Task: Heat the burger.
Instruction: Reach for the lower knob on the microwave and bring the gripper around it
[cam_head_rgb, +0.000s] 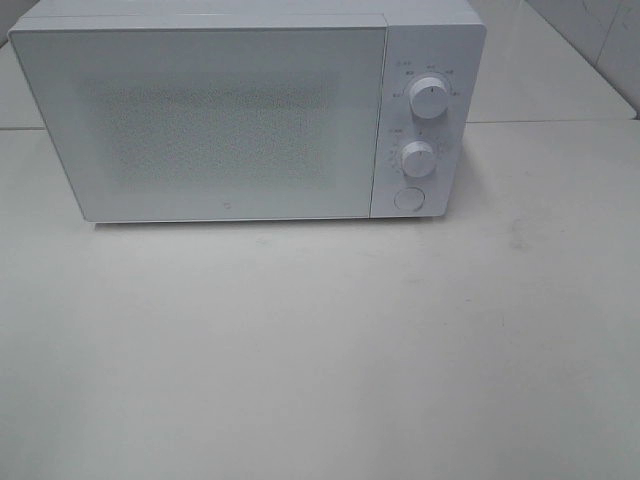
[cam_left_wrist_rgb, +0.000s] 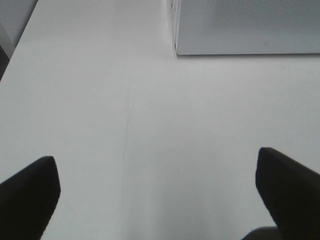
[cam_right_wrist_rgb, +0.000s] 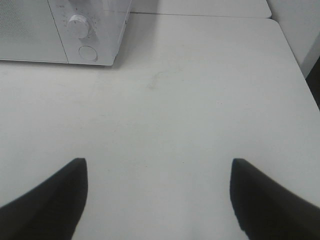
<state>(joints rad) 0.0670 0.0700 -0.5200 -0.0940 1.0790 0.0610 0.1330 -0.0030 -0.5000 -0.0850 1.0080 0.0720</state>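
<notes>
Nowhere to be seen in any of the 3 views: the burger. Possibly behind the shut door (cam_head_rgb: 200, 120) of the microwave (cam_head_rgb: 430, 40), but impossible to tell through that speckled, frosted panel.

Judging by the task alone, probably light, soft and loosely stacked, so apt to squash or slide apart under a hard pinch. Best taken low across the sides with a wide, gentle hold, or lifted by whatever sits beneath. Worth avoiding the domed top, likely slick.

Left gripper (cam_left_wrist_rgb: 155, 167): jaws spread wide, nothing between, hovering over bare table (cam_head_rgb: 320, 360) near a front corner of the microwave. Right gripper (cam_right_wrist_rgb: 159, 167): jaws also well apart, empty, above the table out in front of the control side.

Microwave: boxy, white, smooth matte casing with softly rounded corners; door flat, with a fine dotted mesh pattern. On the right panel, 2 round white knobs (cam_head_rgb: 428, 97), 1 above the other, ridged enough for a pinch-and-turn, and below them a flat round button (cam_head_rgb: 408, 198). Table: pale, matte, hard, faintly scuffed. Fingers (cam_left_wrist_rgb: 30, 197): dark, matte, tapering to blunt tips.
</notes>
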